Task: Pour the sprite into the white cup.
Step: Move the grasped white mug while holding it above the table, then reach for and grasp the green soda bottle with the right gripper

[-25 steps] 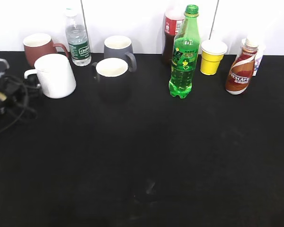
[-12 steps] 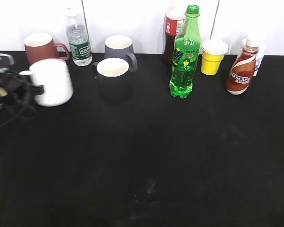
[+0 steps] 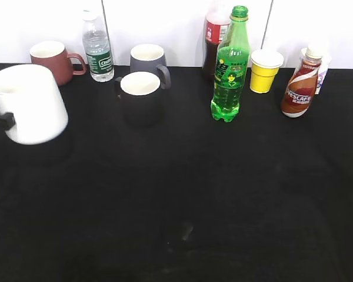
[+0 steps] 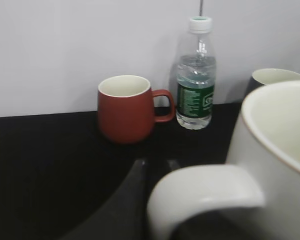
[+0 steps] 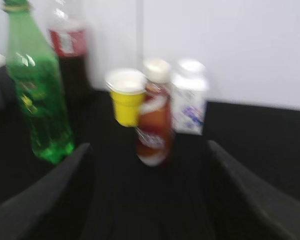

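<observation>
At far left, left hand pinches white cup by its handle, lifted off tabletop.
Right hand spread; next: grip sprite, w/ cap on.

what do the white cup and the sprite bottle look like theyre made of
The white cup looks like glazed ceramic: thick opaque wall, smooth off-white surface, chunky loop handle. The sprite looks like thin translucent green plastic: light passes through it, and it has a moulded screw cap and a printed label.

You face a black table running back to a plain white wall with thin dark seams.
</observation>
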